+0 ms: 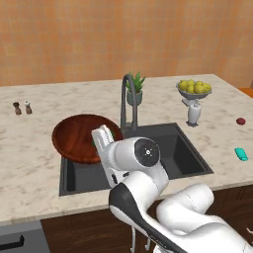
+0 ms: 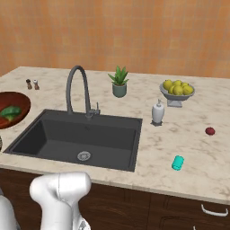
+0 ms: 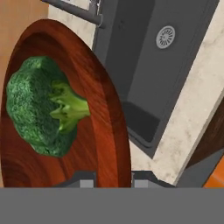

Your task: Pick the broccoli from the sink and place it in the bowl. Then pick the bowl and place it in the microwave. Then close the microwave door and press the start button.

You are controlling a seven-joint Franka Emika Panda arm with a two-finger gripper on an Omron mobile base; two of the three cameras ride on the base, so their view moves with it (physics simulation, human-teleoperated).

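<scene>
A potted plant (image 2: 119,82) stood behind the sink faucet (image 2: 157,112) on the marble counter (image 2: 193,152). A fruit bowl (image 2: 177,91) sat nearby, with a red object (image 2: 210,131) and teal object (image 2: 178,162) further right, and two shakers (image 2: 32,84) far left.

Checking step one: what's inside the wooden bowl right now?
The broccoli lies on its side in the bowl, stalk toward the sink, and the near rim sits between the gripper fingers. The bowl floor under the broccoli is covered. The sink holds nothing but its drain.

Even, bright, shadowless rendered light; no glare or blur. Soft shading darkens the sink (image 2: 76,134) basin's inner walls.
</scene>
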